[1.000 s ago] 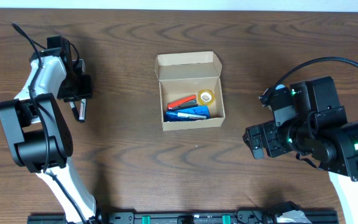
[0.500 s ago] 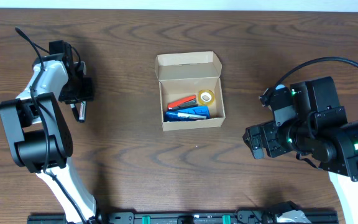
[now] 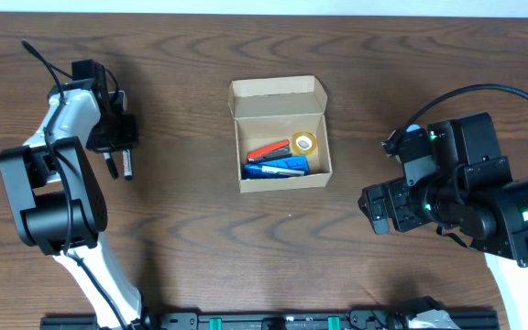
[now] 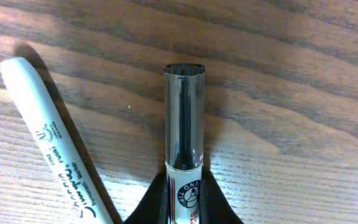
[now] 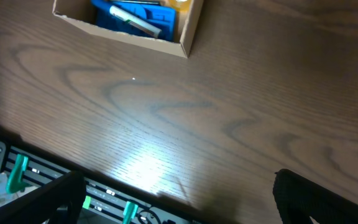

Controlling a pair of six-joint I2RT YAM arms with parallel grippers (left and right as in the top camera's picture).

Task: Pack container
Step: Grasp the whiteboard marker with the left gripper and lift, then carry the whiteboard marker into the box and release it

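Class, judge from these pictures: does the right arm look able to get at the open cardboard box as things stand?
Probably yes. The right gripper is open and empty, the cardboard box has its lid folded back, and only bare table lies between them.

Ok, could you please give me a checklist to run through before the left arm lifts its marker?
1. Jaws of the left gripper shut on the dark-capped marker: ok.
2. The white marker apart from the held one: ok.
3. Lid of the container open: ok.
4. Bare floor left inside the container: ok.
5. The right gripper open, clear of the container: ok.
6. Grip firm enough to lift: cannot tell.
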